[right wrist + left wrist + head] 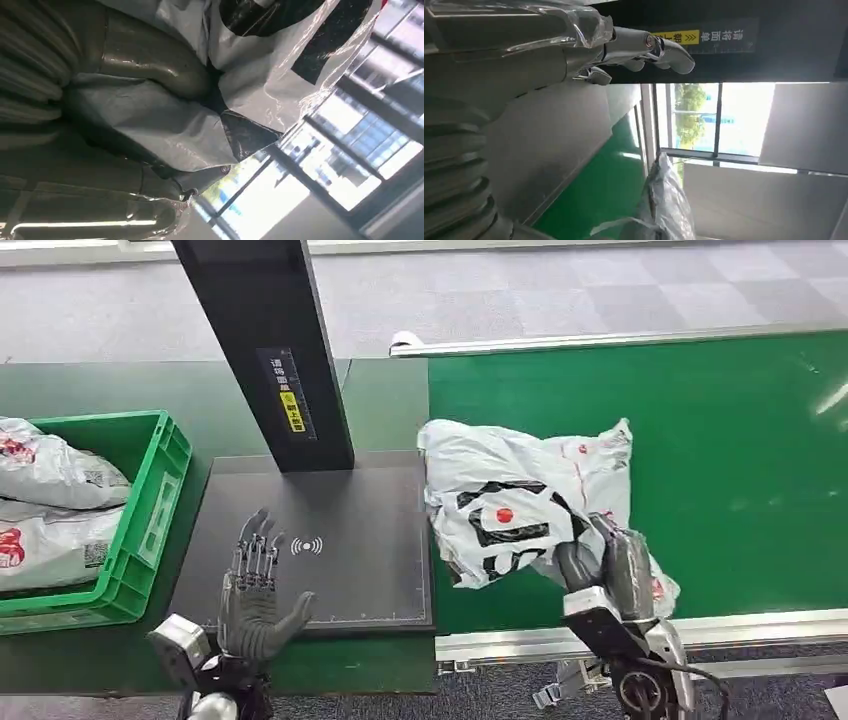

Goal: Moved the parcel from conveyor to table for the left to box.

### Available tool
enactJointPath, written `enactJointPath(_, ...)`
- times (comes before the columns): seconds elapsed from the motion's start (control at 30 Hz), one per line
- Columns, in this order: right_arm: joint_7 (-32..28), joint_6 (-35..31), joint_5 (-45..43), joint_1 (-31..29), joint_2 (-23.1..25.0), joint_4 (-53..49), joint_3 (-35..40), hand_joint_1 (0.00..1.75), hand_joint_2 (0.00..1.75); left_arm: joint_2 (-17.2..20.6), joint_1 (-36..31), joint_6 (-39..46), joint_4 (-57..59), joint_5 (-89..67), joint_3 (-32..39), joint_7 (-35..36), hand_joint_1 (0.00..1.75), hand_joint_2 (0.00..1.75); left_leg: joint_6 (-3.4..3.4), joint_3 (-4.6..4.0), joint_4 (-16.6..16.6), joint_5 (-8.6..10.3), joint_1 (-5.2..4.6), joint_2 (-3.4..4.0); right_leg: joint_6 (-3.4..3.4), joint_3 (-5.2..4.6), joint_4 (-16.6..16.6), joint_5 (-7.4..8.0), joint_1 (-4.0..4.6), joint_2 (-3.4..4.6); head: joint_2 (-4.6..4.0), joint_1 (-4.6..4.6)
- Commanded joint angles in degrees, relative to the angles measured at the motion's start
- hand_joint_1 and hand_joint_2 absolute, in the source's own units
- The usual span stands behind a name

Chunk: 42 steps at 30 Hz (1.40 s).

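Gripping the parcel (525,502) at its near right corner, the right hand (608,565) has fingers closed into the plastic; right wrist view shows the thumb (155,67) pressed into a fold of the bag (165,130). Parcel's a white poly mailer w/ black and red print, held up crumpled over the green conveyor (720,440), its left edge just beside the dark scan plate (330,540) on the table (390,400).

Handling, judged from looks: soft, floppy, prob. light; the slick film will sag and could slip from a corner pinch. Better hold = a bunched fold of film, or around the contents bulge near the middle, not a loose flap. A drag over the belt edge may snag, so keep it lifted.

Left hand (255,595) is empty, fingers spread and extended, palm down over the near part of the plate, waiting. Far left, a green crate (150,510) already has similar bags inside. Black post (265,350) stands at the plate's far edge.
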Motion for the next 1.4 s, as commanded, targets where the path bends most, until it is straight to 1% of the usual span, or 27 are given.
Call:
enactJointPath(0.03,-0.8,4.5,-0.6,-17.2,2.8,29.3,13.3,1.75,1.75,1.5,-4.1,1.6,6.9,-0.4,1.0,1.8,0.0,1.75,-0.08,0.24,-0.2,0.13,0.03,0.47,-0.1,0.08,-0.2,0.27,0.04,0.39,0.0,-0.02)
enactJointPath(0.13,-0.8,6.8,-2.2,-21.6,5.3,35.5,18.2,1.75,1.75,2.6,-4.9,3.9,7.9,-0.5,1.5,3.1,0.0,1.75,-0.07,0.22,-0.1,0.14,0.01,0.44,-0.1,0.08,-0.1,0.21,0.02,0.37,0.0,-0.02)
enactJointPath(0.2,-0.5,7.3,-2.5,-22.0,6.3,36.5,19.8,1.75,1.75,2.9,-5.0,4.4,8.1,-0.3,2.1,3.1,0.0,1.75,-0.11,0.24,-0.2,0.14,0.02,0.5,-0.15,0.06,-0.1,0.22,0.03,0.41,0.0,-0.02)
enactJointPath(0.23,-0.2,8.1,-2.6,-22.0,6.8,37.6,21.0,1.75,1.75,2.8,-5.0,4.8,8.0,0.0,2.6,3.1,0.0,1.75,-0.09,0.23,-0.1,0.12,0.02,0.33,-0.12,0.11,0.0,0.15,0.03,0.27,0.0,-0.02)
enactJointPath(0.33,-0.1,8.7,-3.2,-22.3,7.9,39.9,23.8,1.75,1.75,2.7,-5.1,5.0,7.7,0.1,3.0,3.1,0.0,1.75,-0.08,0.21,-0.1,0.12,0.05,0.21,-0.11,0.12,0.0,0.11,0.07,0.16,0.0,-0.02)
enactJointPath(0.37,-0.4,8.7,-4.0,-23.0,8.5,42.0,24.9,1.75,1.75,2.6,-5.3,5.1,7.9,0.1,3.0,3.1,0.0,1.75,-0.09,0.25,-0.1,0.12,0.07,0.27,-0.13,0.14,-0.1,0.13,0.09,0.19,0.0,-0.02)
enactJointPath(0.4,-0.4,8.8,-4.1,-23.3,9.0,43.4,25.9,1.75,1.75,2.5,-5.4,5.2,7.9,0.1,2.9,3.2,0.0,1.75,-0.06,0.13,-0.1,0.12,0.06,0.15,-0.09,0.07,0.0,0.1,0.07,0.11,0.0,-0.02)
enactJointPath(0.43,-0.6,9.5,-4.8,-23.9,9.5,45.0,26.7,1.75,1.75,2.4,-5.6,5.4,8.0,-0.1,2.7,3.4,0.0,1.75,-0.08,0.21,-0.1,0.13,0.07,0.25,-0.12,0.11,-0.1,0.12,0.08,0.17,0.0,-0.02)
enactJointPath(0.5,-0.9,9.6,-5.2,-24.3,10.2,46.5,27.3,1.75,1.75,2.2,-5.7,5.6,8.1,-0.3,2.5,3.5,0.0,1.75,-0.06,0.06,-0.1,0.13,0.05,0.14,-0.1,0.01,0.0,0.09,0.06,0.09,0.0,-0.02)
enactJointPath(0.67,-1.2,10.7,-6.3,-26.0,12.3,50.4,29.8,1.75,1.75,2.7,-6.3,8.1,8.5,-1.2,3.0,3.7,0.0,1.75,-0.07,0.05,0.0,0.14,0.06,0.12,-0.12,0.01,0.0,0.09,0.06,0.06,0.0,0.0)
enactJointPath(0.73,-0.3,11.7,-6.7,-27.5,13.3,53.9,30.9,1.75,1.75,2.9,-6.4,10.3,8.3,-2.1,4.1,3.7,0.0,1.75,-0.09,0.05,-0.1,0.14,0.06,0.14,-0.13,-0.01,0.0,0.1,0.06,0.07,0.0,-0.02)
enactJointPath(0.8,-0.7,11.4,-7.0,-28.3,13.9,56.5,31.4,1.75,1.75,3.1,-6.4,10.3,8.1,-2.0,4.5,3.8,0.0,1.75,-0.12,0.11,-0.1,0.16,0.08,0.15,-0.16,0.03,0.0,0.12,0.09,0.06,0.0,0.0)
enactJointPath(0.83,-0.2,12.1,-7.2,-29.1,14.1,58.9,32.3,1.22,1.75,3.1,-6.2,11.1,7.8,-2.4,5.0,3.7,0.0,1.75,-0.09,0.1,-0.1,0.16,0.05,0.11,-0.14,0.03,0.0,0.1,0.07,0.04,0.0,-0.02)
enactJointPath(0.87,0.1,12.1,-7.3,-29.2,14.3,60.1,32.7,0.52,1.75,3.1,-5.9,11.6,7.5,-2.6,5.3,3.6,0.0,1.75,-0.08,0.1,-0.1,0.13,0.06,0.12,-0.12,0.03,0.0,0.09,0.07,0.07,0.0,-0.02)
enactJointPath(0.9,0.0,12.0,-7.5,-29.5,14.6,61.3,32.8,0.0,1.75,3.1,-5.7,11.7,7.1,-2.7,5.6,3.7,0.0,1.75,-0.09,0.14,-0.1,0.15,0.06,0.14,-0.13,0.07,-0.1,0.1,0.08,0.06,0.0,0.0)
enactJointPath(0.93,-0.3,11.9,-7.9,-29.7,14.7,63.1,32.9,0.0,1.75,3.0,-5.2,12.1,6.6,-3.0,6.1,3.7,0.0,1.75,-0.07,0.11,-0.1,0.14,0.07,0.1,-0.11,0.06,0.0,0.09,0.08,0.03,0.0,-0.02)
enactJointPath(1.17,-0.1,11.7,-8.2,-29.4,14.5,64.5,32.8,0.0,1.75,3.0,-4.6,13.1,6.2,-3.3,6.9,3.8,0.0,1.75,-0.05,0.05,-0.1,0.14,0.06,0.05,-0.09,0.03,0.0,0.07,0.07,-0.01,0.0,0.0)
enactJointPath(1.4,-0.9,10.4,-9.2,-29.2,13.5,64.9,31.1,0.0,1.75,3.6,-3.1,19.5,5.3,-11.3,9.6,4.5,0.0,1.75,-0.09,0.13,-0.1,0.16,0.07,0.0,-0.13,0.1,-0.1,0.07,0.09,-0.08,0.0,0.0)
